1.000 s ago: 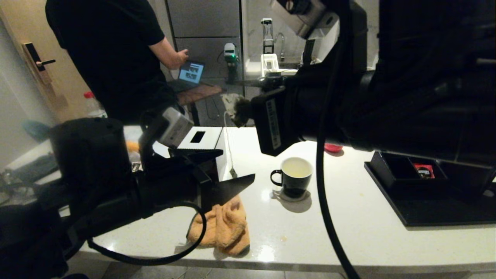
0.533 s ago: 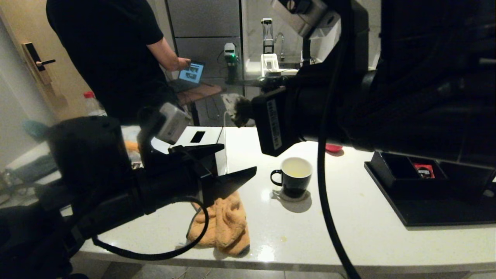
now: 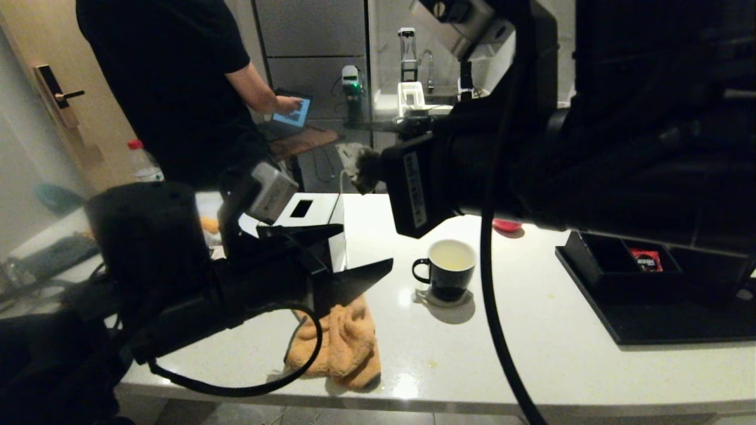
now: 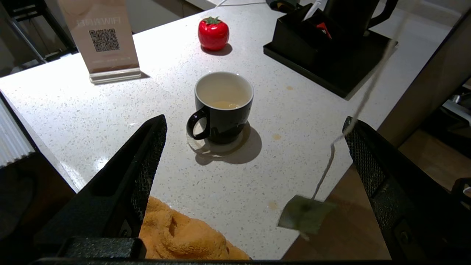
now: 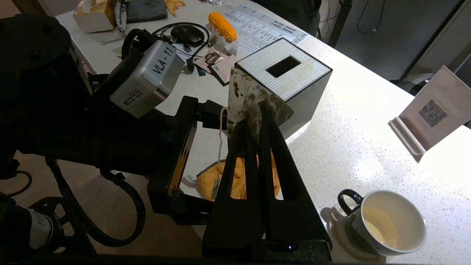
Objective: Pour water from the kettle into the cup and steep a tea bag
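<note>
My right gripper (image 5: pixel 254 123) is shut on the stained tea bag (image 5: pixel 257 99), held in the air above the counter. A thin string (image 4: pixel 362 99) hangs from it, and the small grey-green tag (image 4: pixel 305 218) dangles at its end. My left gripper (image 4: pixel 254 121) is open around that string, with the tag hanging near one finger and touching neither. The cup (image 3: pixel 450 270) stands on the counter to the right of the left gripper, with pale yellowish water (image 4: pixel 225 104) low inside. The kettle (image 4: pixel 346 16) stands at the back of the black tray.
An orange cloth (image 3: pixel 339 342) lies under the left gripper near the counter's front edge. A tissue box (image 3: pixel 310 209) stands behind it. The black tray (image 3: pixel 649 319) holds a red sachet (image 3: pixel 645 260). A red tomato-shaped object (image 4: pixel 213 33) and a sign (image 4: pixel 103 36) stand further back. A person (image 3: pixel 171 88) stands behind the counter.
My left gripper has hardly moved, staying open beside the hanging string. The right gripper and the cup have not moved. The person's hand reached to the laptop.
</note>
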`<state>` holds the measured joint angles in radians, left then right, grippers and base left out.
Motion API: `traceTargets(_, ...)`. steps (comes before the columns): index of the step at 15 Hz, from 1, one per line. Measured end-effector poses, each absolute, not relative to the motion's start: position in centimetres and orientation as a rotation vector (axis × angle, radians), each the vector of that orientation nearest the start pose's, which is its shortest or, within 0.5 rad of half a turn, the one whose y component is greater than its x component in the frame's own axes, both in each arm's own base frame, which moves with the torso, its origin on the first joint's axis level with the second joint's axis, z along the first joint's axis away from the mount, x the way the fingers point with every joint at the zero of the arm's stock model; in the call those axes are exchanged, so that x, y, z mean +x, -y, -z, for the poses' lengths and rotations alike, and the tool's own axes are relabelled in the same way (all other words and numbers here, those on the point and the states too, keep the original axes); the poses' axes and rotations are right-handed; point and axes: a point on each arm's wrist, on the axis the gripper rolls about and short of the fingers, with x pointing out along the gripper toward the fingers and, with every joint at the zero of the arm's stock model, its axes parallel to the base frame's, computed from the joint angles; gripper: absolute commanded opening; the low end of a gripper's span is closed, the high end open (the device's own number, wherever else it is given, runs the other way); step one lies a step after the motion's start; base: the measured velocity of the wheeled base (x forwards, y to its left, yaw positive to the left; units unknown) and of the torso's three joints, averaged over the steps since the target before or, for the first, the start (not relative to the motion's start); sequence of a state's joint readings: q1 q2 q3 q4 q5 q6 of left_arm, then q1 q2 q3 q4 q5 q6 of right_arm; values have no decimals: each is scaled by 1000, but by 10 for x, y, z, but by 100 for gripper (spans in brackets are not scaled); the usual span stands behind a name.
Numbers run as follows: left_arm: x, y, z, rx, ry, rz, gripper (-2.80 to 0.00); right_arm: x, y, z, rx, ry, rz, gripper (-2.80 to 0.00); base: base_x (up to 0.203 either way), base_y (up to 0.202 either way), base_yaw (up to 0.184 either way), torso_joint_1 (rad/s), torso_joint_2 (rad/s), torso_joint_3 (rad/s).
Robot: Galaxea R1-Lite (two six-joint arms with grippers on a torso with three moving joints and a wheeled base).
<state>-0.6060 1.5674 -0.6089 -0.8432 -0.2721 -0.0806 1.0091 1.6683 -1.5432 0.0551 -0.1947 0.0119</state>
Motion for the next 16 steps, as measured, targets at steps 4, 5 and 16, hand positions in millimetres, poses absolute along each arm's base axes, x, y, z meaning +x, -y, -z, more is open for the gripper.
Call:
traceTargets(4, 221, 152, -186, -59, -154, 847, 0, 175, -266, -330, -76, -161, -803, -280, 0, 0, 0, 0, 0, 0)
traceTargets(5, 224, 151, -185, -63, -143, 836, 0, 177, -267, -329, -71, -161, -797, -280, 0, 0, 0, 0, 0, 0)
traceTargets(16, 256, 160, -165, -82, -132, 807, 0, 210, -269, -312, -31, -206, -716, -280, 0, 0, 0, 0, 0, 0)
